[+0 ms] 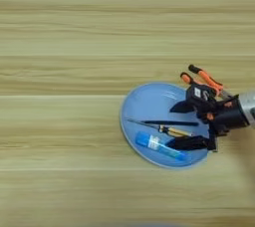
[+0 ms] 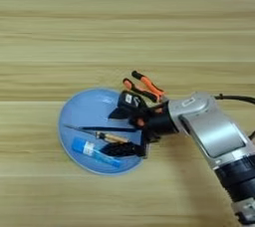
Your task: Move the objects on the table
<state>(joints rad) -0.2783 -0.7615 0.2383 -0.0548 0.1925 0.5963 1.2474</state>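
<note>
Where jaws spread, pliers point(image 1: 204, 79) lie half-hidden.

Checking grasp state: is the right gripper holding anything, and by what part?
Nothing is held. The right gripper is open over the blue plate, its fingers spread either side of the screwdriver, not closed on it.

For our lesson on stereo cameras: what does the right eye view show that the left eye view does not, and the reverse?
Right eye view only: the full silver forearm and a black cable behind it. Left eye view only: more table left of the plate. Both: blue plate holding tube and screwdriver, pliers at its rim, open end effector above the plate.
</note>
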